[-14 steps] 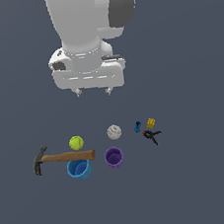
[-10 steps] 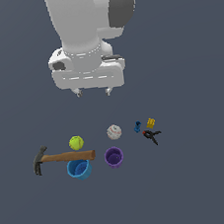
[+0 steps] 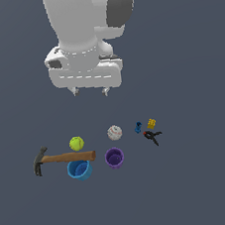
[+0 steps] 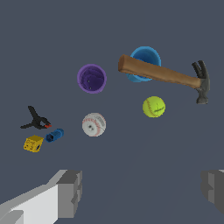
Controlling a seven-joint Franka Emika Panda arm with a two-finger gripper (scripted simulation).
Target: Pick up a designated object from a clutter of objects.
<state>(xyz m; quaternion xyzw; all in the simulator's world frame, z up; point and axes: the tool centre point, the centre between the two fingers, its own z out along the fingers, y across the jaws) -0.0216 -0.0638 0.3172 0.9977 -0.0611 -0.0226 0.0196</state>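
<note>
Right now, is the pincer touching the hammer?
Apart. In the exterior view the pincer hangs high above the hammer, open, with bare floor between them.

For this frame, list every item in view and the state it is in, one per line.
end effector: open, empty, above the clutter.
hammer: lying flat, handle over the blue cup's rim, not grasped.
blue cup: upright, mouth open, partly under the handle.
purple cup: upright, standing free.
tennis ball: resting beside the handle.
baseball: resting alone.
clamp: lying flat.
blue block: lying down.
yellow block: resting.

Hammer (image 4: 168, 75) handle across blue cup (image 4: 145, 57); gripper (image 4: 142, 192) fingers wide apart.
</note>
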